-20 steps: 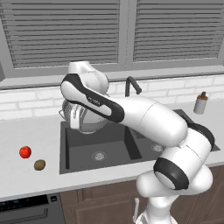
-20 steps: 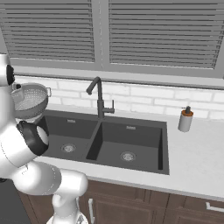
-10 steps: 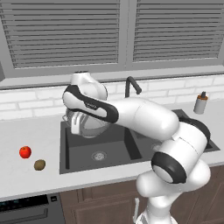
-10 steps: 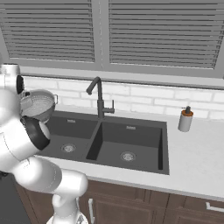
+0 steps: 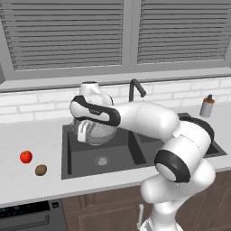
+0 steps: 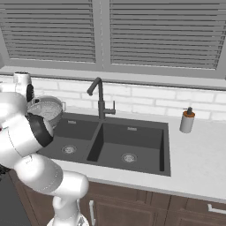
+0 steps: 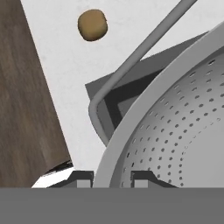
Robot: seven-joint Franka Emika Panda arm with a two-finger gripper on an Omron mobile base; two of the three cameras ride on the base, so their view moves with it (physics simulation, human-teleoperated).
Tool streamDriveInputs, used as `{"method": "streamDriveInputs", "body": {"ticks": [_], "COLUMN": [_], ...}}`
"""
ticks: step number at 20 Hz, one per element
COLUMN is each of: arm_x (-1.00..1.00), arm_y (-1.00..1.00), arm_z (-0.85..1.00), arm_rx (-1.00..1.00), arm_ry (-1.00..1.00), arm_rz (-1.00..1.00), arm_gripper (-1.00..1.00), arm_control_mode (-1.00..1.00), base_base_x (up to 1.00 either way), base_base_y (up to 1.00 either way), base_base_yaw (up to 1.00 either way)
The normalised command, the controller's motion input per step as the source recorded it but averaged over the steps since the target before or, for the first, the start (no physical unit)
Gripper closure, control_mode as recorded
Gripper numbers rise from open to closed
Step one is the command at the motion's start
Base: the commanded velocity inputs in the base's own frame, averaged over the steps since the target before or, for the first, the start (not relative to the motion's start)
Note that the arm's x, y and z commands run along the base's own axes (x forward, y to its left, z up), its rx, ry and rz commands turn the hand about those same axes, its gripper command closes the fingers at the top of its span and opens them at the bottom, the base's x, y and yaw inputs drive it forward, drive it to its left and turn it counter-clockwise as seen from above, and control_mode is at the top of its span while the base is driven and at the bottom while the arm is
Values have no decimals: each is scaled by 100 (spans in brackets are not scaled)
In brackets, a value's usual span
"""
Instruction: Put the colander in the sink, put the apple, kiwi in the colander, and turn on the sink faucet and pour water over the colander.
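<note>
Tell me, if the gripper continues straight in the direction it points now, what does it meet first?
Probably the sink basin floor: the gripper, shut on the colander rim, points down into it. Depth is unclear.

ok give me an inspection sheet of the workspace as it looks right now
surface: light counter around a dark double-basin sink, a round drain in each basin
job's things: colander held above the left basin, not set down; apple and kiwi lie apart on the counter left of the sink; sink faucet stands behind the divider, no water running
clutter: small soap bottle on the counter right of the sink
gripper: gripper shut on the colander's rim, one fingertip on each side
cables: nothing seen
surroundings: white brick backsplash, closed window blinds, brown cabinets below
</note>
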Motion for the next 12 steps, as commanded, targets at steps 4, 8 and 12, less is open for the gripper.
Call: {"method": "streamDriveInputs", "body": {"ticks": [4,8,12], "arm_x": [35,34,34], "arm_y": [-4,-11,-17], "arm_z": [-29,-34,-40], "arm_rx": [0,0,0], "arm_ry": [0,0,0], "arm_rz": [-7,-7,-8], "arm_gripper": [100,100,100], "arm_control_mode": [-100,-100,-100], "base_base_x": [0,0,0], "base_base_y": [0,0,0], "base_base_yaw": [0,0,0]}}
